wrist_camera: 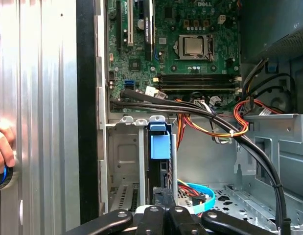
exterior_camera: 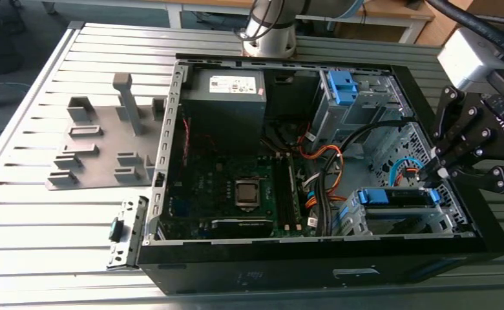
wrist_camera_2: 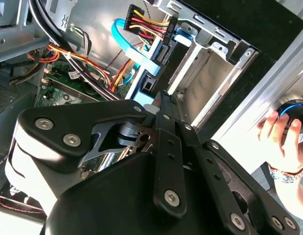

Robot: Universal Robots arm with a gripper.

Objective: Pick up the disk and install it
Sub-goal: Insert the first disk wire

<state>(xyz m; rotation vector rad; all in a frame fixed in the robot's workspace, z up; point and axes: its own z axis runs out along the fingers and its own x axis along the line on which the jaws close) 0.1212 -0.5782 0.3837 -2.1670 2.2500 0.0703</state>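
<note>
In the exterior view, the gripper (exterior_camera: 435,174) reaches into the computer case (exterior_camera: 261,274), where the disk (exterior_camera: 393,196) stands on edge in the drive cage (exterior_camera: 446,223).

In the second wrist view, the jaws look shut beside the disk (wrist_camera_2: 143,81).

In the first wrist view, the disk (wrist_camera: 160,145) sits in its slot. We judge the disk not held and seating unconfirmed.

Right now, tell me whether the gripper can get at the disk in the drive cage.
Likely yes: the gripper hangs right at the disk in its cage; the case is open, and the cables lie beyond it, toward the motherboard.
</note>
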